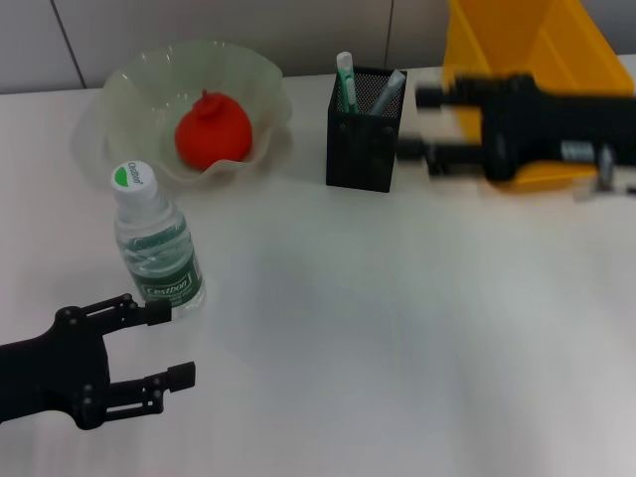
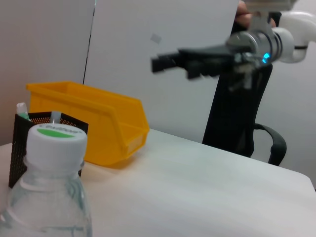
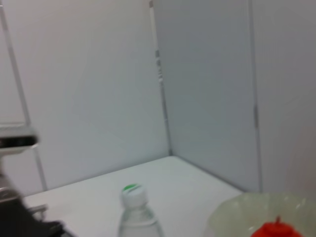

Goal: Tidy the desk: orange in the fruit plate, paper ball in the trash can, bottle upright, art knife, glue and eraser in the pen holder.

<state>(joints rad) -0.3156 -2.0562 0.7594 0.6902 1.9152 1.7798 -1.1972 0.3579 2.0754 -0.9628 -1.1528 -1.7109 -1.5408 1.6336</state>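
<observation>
clear ribbed bottle (image 1: 157,243) upright beside left gripper (image 1: 171,345), fingers spread, empty

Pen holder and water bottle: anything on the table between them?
Nothing: in the head view, bare white table runs from the upright bottle to the pen holder.

The orange (image 1: 212,134) is seen in the fruit plate (image 1: 124,84); the bottle (image 1: 154,241) stands upright; sticks are held in the pen holder (image 1: 361,149).
</observation>
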